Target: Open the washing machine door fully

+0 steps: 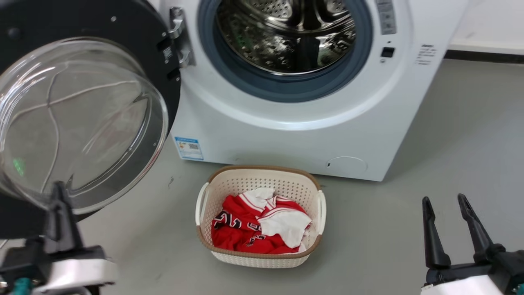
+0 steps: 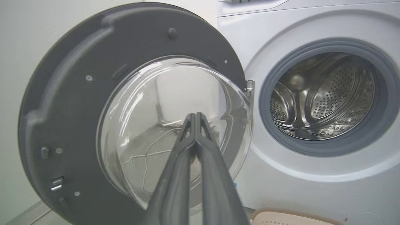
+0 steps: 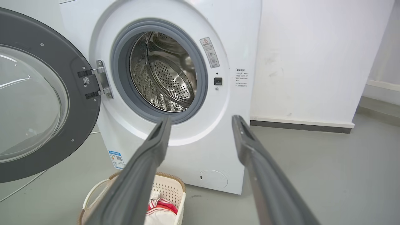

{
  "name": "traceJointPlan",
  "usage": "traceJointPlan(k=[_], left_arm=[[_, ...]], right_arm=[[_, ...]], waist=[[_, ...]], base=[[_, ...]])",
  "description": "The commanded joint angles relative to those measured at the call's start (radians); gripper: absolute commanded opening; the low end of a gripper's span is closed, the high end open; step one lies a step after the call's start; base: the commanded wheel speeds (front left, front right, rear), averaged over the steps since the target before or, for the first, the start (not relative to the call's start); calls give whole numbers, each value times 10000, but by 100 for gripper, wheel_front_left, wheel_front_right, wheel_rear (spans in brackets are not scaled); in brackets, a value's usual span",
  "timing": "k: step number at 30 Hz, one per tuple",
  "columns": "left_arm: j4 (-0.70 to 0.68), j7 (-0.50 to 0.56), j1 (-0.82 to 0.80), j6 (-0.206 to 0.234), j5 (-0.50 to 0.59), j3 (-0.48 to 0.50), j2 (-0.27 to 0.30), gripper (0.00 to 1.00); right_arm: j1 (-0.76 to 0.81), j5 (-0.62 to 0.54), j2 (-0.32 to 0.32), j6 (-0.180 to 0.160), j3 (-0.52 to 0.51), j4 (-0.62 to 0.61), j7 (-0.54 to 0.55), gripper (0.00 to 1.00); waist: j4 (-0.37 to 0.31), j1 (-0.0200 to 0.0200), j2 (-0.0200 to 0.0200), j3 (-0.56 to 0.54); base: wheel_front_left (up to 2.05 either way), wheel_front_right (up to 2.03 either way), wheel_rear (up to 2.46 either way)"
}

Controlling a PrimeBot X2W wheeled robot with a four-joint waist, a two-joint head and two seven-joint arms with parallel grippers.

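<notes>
Dark fingers of my left gripper (image 2: pixel 196 115) are pressed together along their length, tips meeting with nothing between them. In the left wrist view they point at the clear glass bowl of the washing machine door (image 2: pixel 62 93); I cannot tell whether the tips touch the glass or stop just short. My right gripper (image 1: pixel 445 200) is spread wide and empty at the lower right, well apart from the machine.

The door hangs swung out on its metal hinge (image 1: pixel 180 37) at the left side of the washing machine (image 1: pixel 286 135), its dark inner face and bulging bowl turned toward me. The steel drum (image 1: pixel 286 37) lies exposed inside its grey rubber gasket (image 1: pixel 286 88).

From the head camera the door's top and left edge are cut off by the frame, and the left gripper is blurred there, so I make out one finger clearly. In the right wrist view a finger crosses in front of the cream laundry basket (image 1: pixel 229 184).

That basket stands on the grey floor (image 1: pixel 450 143) just in front of the machine, with red and white clothes (image 1: pixel 258 229) inside. A blue label (image 1: pixel 189 148) and a small round flap (image 1: pixel 347 165) sit low on the white front. A white wall (image 3: pixel 312 62) with a dark skirting strip runs behind.
</notes>
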Motion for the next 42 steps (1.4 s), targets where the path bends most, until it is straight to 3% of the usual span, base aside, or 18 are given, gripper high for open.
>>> traceJointPlan(k=[1,7,12,13,14,30,31,35,42], left_arm=[[-113,-23,297,192,-258,-431,-24,0],[-253,-23,1134,672,-739,-1997,-21,0],[-124,-23,1426,951,-933,-2526,-21,0],[-115,-23,1572,968,-1094,-2614,-20,30],[-164,-23,1623,956,-1089,-2659,-24,100],[211,-23,2011,1032,-909,-3158,-24,100],[245,2,1985,1001,-930,-3160,-31,0],[593,61,1989,979,-1066,-3199,-38,0],[771,334,1753,871,-2369,-3167,0,0]], right_arm=[[195,24,18,-7,-78,-104,-17,100],[499,44,17,-7,-150,-298,-17,100],[592,52,17,-7,-120,-407,-17,100],[631,98,17,-7,-96,-387,-17,100],[669,104,17,-7,-93,-370,-17,100],[878,312,18,-7,12,-300,-17,100],[784,293,2,0,13,-288,0,0],[798,446,1,0,49,33,23,0],[570,1803,-85,0,85,245,250,0]], waist=[[-342,1,-1,-282],[-1039,1,-1,-565],[-1539,1,-1,-615],[-1702,1,-1,-650],[-1771,1,-1,-666],[-2127,1,-1,-717],[-2130,1,-1,-716],[-2129,1,-1,-715],[-2113,1,-1,-705]], base=[[0,0,0],[0,0,0],[0,0,0],[0,0,0],[0,0,0],[0,0,0],[0,0,0],[0,0,0],[0,0,0]])
